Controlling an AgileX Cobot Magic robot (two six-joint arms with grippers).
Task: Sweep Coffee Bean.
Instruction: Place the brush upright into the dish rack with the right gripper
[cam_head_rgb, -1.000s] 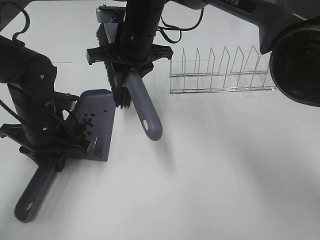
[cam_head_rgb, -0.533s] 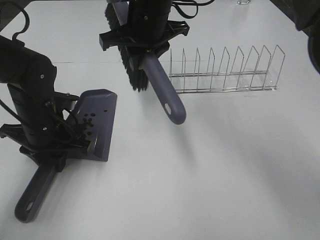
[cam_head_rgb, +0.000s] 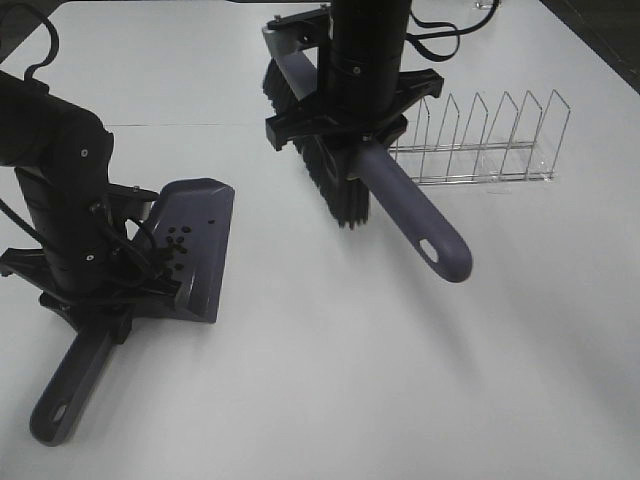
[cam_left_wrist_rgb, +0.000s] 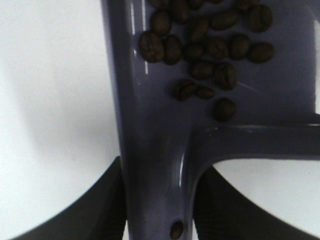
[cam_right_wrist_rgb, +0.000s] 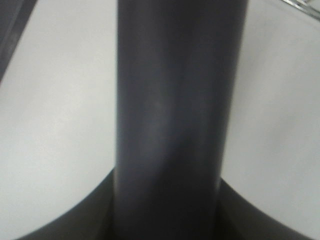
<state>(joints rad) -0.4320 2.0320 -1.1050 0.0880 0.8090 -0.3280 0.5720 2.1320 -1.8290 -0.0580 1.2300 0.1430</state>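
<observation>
Clustering on dustpan (cam_left_wrist_rgb: 155, 150): dark oval coffee bean (cam_left_wrist_rgb: 202, 69).

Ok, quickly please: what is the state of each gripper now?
Left gripper: closed, holding the dustpan by its handle.
Right gripper: closed, holding the brush by its handle.

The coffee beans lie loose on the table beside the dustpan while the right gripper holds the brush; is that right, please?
Not quite: the coffee beans lie in the dustpan, as the left wrist view shows; the right gripper does hold the brush.
</observation>
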